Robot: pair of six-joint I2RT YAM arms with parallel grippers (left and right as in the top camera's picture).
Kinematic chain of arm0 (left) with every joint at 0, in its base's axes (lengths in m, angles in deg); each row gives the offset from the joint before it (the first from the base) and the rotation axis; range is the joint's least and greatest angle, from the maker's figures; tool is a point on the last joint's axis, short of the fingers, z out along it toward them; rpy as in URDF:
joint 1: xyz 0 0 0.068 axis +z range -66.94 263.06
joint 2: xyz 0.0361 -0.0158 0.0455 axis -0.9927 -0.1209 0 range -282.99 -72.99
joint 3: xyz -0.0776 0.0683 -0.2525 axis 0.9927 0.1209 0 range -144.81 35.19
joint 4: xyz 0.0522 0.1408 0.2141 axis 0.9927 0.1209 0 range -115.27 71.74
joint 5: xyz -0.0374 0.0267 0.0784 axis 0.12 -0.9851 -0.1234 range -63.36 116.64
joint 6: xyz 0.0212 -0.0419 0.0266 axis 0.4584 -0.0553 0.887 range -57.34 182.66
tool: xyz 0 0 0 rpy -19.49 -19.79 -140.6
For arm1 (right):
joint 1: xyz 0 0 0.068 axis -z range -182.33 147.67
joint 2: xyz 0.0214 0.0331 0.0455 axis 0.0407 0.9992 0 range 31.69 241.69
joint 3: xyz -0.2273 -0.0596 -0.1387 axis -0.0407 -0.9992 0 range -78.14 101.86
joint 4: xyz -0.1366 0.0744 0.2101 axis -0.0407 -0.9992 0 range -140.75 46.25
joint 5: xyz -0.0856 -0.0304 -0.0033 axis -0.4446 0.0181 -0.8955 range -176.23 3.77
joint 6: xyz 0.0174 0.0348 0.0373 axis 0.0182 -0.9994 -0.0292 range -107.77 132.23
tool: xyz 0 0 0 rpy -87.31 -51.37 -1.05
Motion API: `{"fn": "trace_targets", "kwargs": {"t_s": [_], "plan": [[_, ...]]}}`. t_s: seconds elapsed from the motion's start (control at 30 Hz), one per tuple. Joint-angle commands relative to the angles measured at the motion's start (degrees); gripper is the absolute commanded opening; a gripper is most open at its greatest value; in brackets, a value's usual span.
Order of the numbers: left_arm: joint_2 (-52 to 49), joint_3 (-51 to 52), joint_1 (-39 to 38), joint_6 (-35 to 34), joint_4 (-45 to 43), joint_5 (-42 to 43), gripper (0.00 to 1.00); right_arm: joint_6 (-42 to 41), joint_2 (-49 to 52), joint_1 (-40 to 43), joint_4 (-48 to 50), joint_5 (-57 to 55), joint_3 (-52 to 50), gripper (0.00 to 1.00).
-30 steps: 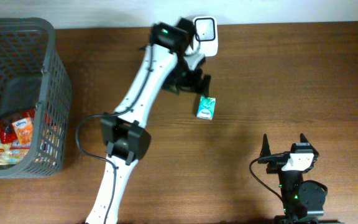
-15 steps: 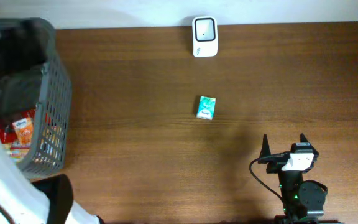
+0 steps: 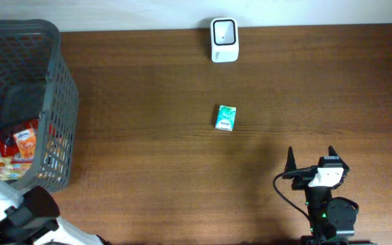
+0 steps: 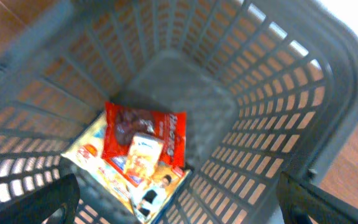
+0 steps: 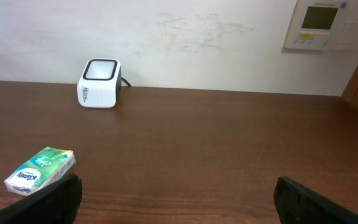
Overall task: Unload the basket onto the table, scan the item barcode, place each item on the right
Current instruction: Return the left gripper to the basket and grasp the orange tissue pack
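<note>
L arm (image 3: 36, 207) gone from scanner (image 3: 224, 39); wood table (image 3: 148, 136), white wall (image 5: 197, 37) behind.

The right gripper (image 3: 311, 152) has a white body, black pointed fingers (image 3: 290, 160), a looping black cable (image 3: 278, 187) and a green light (image 3: 324, 216).

One basket (image 3: 54, 47), one scanner (image 3: 224, 39), one green packet (image 3: 225, 117)

On my table (image 3: 148, 150) the basket (image 3: 63, 102) sits at the far left, with snack packets (image 3: 18, 146) lying in its bottom and my left gripper (image 4: 179, 208) above them. The scanner (image 3: 224, 39) stands mid-way along the back edge. The tissue pack (image 3: 226, 117) lies before it, well apart. My right gripper (image 3: 311, 154) sits front right.
</note>
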Motion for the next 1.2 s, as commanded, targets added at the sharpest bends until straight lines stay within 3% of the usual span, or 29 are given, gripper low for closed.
{"fn": "trace_targets", "kwargs": {"t_s": [0.0,0.63,0.93,1.03,1.07,1.17], "plan": [[-0.6,6.5,0.2,-0.7,-2.5,2.1,0.99,-0.1,-0.4,-0.3,-0.3,-0.1,-0.4,0.98],[-0.6,23.9,0.1,-0.7,-8.3,0.1,0.97,-0.1,-0.4,-0.3,-0.3,-0.1,-0.4,0.98],[-6.5,24.3,0.2,-0.8,-10.2,-3.4,0.92,-0.1,-0.4,-0.3,-0.3,-0.1,-0.4,0.98],[-9.6,24.3,0.2,-0.8,-9.9,-3.5,0.73,-0.1,-0.4,-0.3,-0.3,-0.1,-0.4,0.98],[-10.3,24.3,0.2,-0.8,-10.0,-3.5,0.62,-0.1,-0.4,-0.3,-0.3,-0.1,-0.4,0.98],[-11.7,24.3,0.2,-0.8,-9.9,-3.7,0.58,-0.1,-0.4,-0.3,-0.3,-0.1,-0.4,0.98]]}}
